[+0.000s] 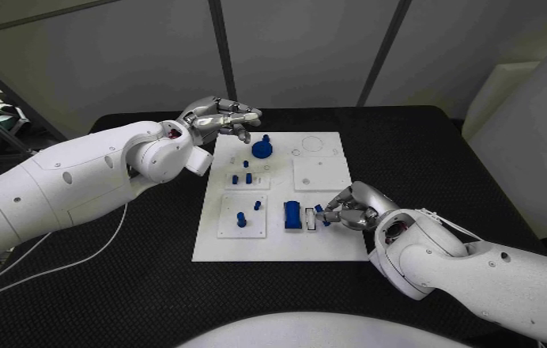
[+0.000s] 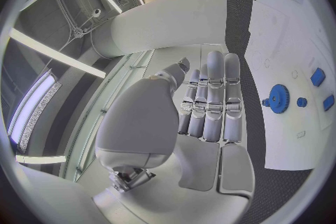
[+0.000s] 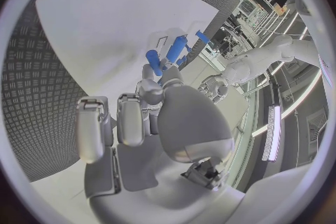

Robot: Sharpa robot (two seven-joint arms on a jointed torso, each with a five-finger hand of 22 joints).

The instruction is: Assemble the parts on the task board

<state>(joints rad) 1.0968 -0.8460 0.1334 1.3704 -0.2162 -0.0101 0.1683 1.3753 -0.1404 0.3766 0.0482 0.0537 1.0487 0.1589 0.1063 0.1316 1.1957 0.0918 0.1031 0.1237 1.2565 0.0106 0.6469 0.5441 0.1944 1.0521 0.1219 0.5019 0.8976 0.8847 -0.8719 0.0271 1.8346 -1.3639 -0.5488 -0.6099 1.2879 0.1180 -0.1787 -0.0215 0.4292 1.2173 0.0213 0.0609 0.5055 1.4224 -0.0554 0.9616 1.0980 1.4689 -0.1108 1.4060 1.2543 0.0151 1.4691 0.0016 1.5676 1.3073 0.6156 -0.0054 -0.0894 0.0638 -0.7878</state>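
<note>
The white task board (image 1: 325, 241) lies mid-table. On it stand a blue gear (image 1: 262, 149), two short blue pegs (image 1: 242, 179), two more blue pieces (image 1: 240, 219) on a raised square plate, and a blue block (image 1: 293, 216). My right hand (image 1: 351, 208) hovers over the board's near right part and pinches a small blue part (image 1: 322, 219) between thumb and finger, beside the block. That small blue part (image 3: 153, 61) sticks out past the fingertips. My left hand (image 1: 222, 119) hovers over the board's far left corner, fingers (image 2: 213, 101) stretched out and holding nothing, the gear (image 2: 279, 98) beyond them.
A white square plate (image 1: 319, 172) sits on the board's right half, with drawn circles (image 1: 310, 144) behind it. Black table surface (image 1: 137, 285) surrounds the board. A thin white cable (image 1: 69, 257) trails across the near left table.
</note>
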